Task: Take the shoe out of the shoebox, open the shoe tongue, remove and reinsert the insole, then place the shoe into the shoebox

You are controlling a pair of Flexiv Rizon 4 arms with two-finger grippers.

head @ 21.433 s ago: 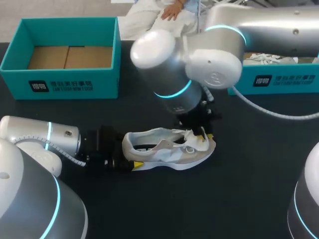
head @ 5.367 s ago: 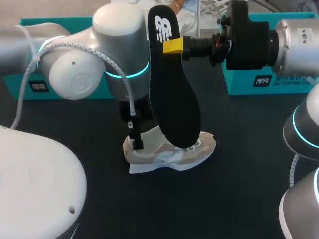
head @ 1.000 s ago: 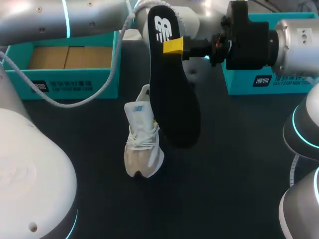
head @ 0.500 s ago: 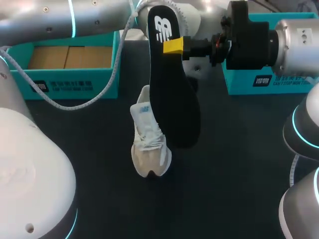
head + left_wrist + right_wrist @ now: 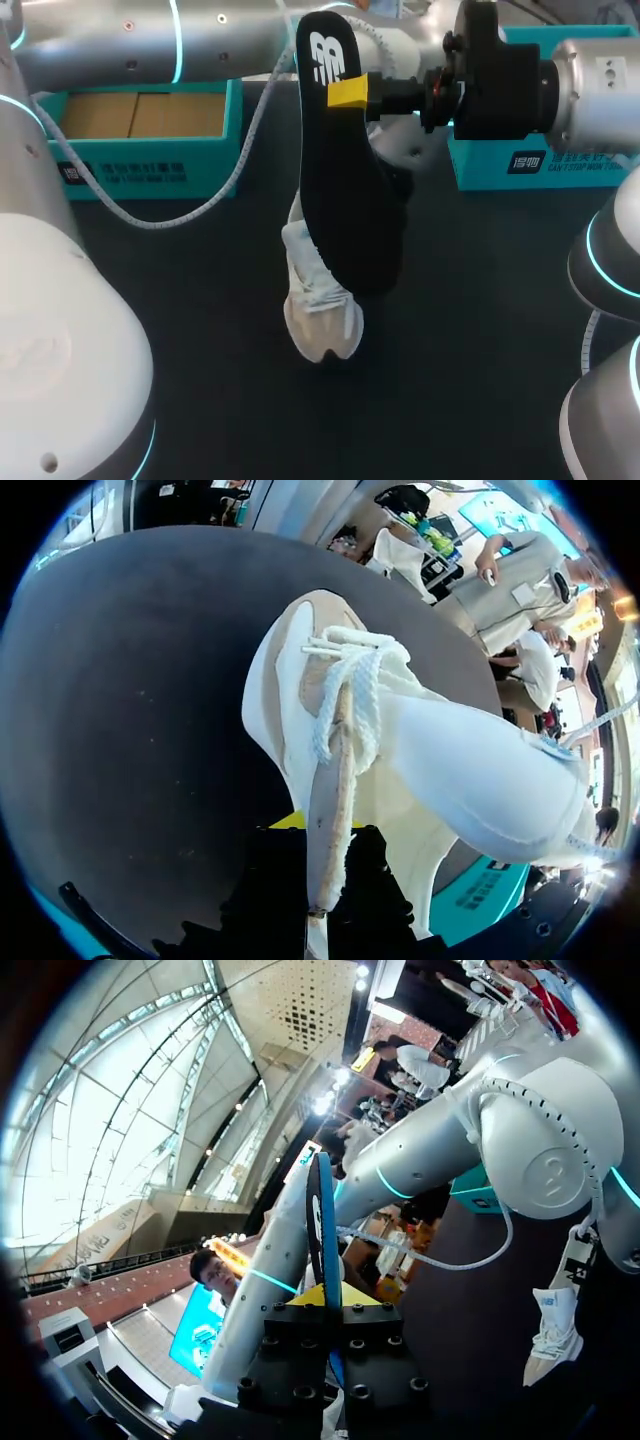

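The black insole (image 5: pixel 345 190) hangs upright above the table, and my right gripper (image 5: pixel 350 92) is shut on its upper edge. In the right wrist view the insole (image 5: pixel 322 1225) shows edge-on between that gripper's (image 5: pixel 328 1298) fingers. The white and beige shoe (image 5: pixel 320 310) hangs toe down behind the insole, its toe close to the dark table. My left arm (image 5: pixel 200 40) reaches across from the left, its gripper hidden behind the insole in the head view. In the left wrist view the left gripper (image 5: pixel 320 835) is shut on the shoe (image 5: pixel 400 750) at its collar, laces facing the camera.
An open teal shoebox (image 5: pixel 140 165) with a cardboard floor stands at the back left. A second teal box (image 5: pixel 545 155) sits at the back right, under my right arm. A white cable (image 5: pixel 215 190) loops down from the left arm in front of the left box.
The left arm has carried the shoe to the right and toward the front, so it now hangs partly behind the insole. The right arm has risen and now holds the insole up high.
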